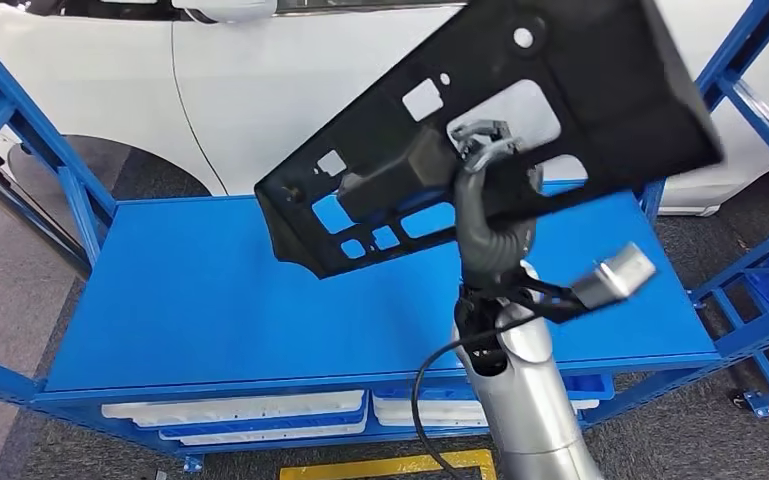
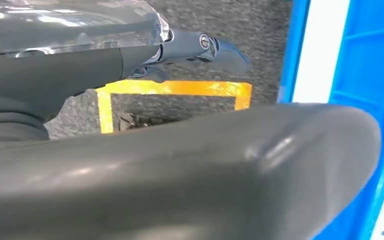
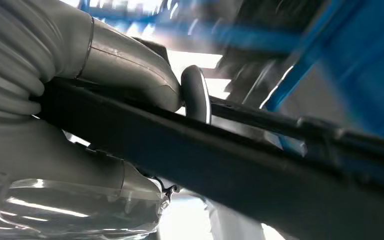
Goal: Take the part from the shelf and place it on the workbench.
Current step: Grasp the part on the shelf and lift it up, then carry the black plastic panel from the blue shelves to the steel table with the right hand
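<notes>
The right hand (image 1: 480, 150) is seen right of centre in the head view, raised on its silver arm and closed on the part (image 1: 600, 70), a large flat black panel with several cut-outs; its fingers are hooked through one of the openings near the panel's middle. In the right wrist view the same grip is shown from close behind: the thick grey thumb and a dark finger (image 3: 195, 94) are pressed against opposite faces of the panel's dark edge (image 3: 229, 165), which crosses the frame from left to lower right. The part is held tilted, high end toward the upper right of the head view, and is carried clear above the blue shelf (image 1: 200, 290), touching nothing but the hand. The left hand (image 2: 199, 47) is seen in the left wrist view hanging over grey floor marked with yellow tape (image 2: 175, 89); nothing is held in it, though how far its fingers are spread cannot be told from that angle. A white car (image 1: 260, 90) fills the background behind the rack, and white trays (image 1: 240, 412) lie on the lower level at the bottom of the head view. The pick-up is judged complete, since the part is lifted free of the shelf. Still left are the carry to the desk, which cannot be identified in these views, and the set-down and release.
</notes>
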